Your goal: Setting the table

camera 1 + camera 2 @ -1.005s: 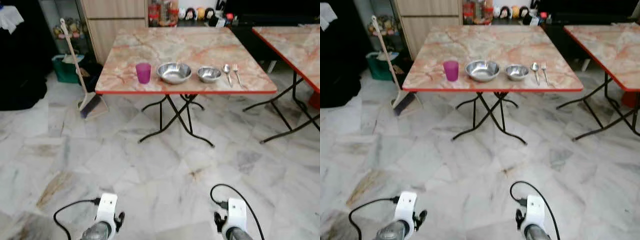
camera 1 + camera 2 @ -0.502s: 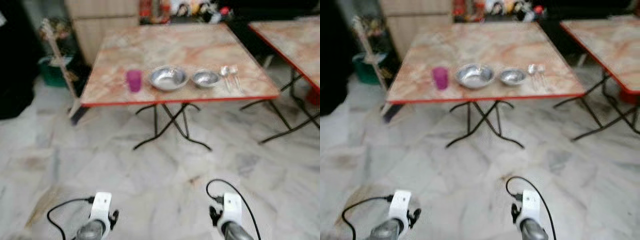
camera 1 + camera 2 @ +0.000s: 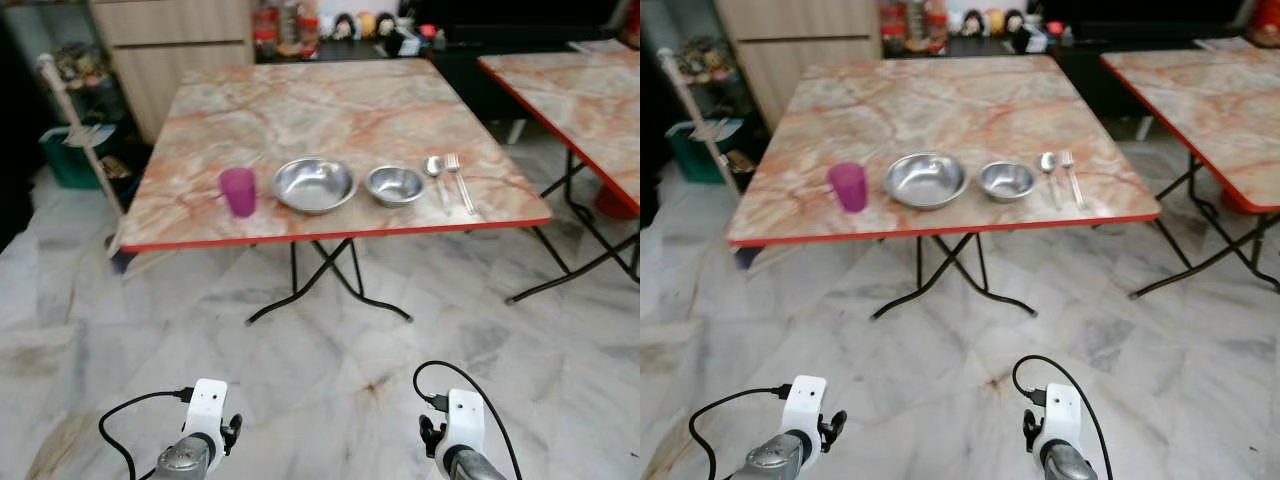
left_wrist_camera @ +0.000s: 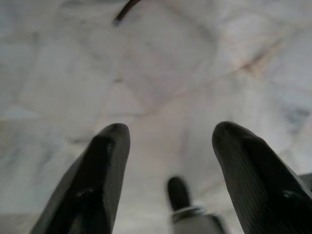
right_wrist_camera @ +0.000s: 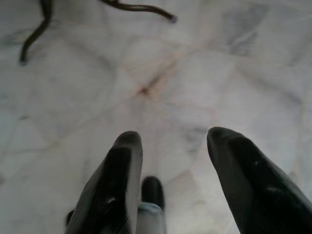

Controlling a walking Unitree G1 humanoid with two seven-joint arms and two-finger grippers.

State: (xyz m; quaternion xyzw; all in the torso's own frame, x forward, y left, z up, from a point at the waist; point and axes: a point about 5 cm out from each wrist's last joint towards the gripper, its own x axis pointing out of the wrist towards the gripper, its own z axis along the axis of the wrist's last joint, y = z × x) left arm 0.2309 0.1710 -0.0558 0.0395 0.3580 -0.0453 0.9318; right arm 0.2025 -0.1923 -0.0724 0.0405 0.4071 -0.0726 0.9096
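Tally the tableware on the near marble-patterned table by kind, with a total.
Purple plastic cup: 1
Steel bowls, a large round steel bowl and a small round steel bowl: 2
Metal spoon: 1
Metal fork: 1
Total: 5

— What sort of place?
— A home dining area: marble floor (image 3: 300, 350), folding marble-patterned surface (image 3: 300, 100), wooden cabinet (image 3: 170, 40), a broom (image 3: 75, 120) leaning nearby.
— And behind?
— A shelf of jars and figurines (image 3: 330, 25).

Marble floor (image 3: 330, 350); folding table (image 3: 300, 100); wooden cabinet (image 3: 170, 40) behind.
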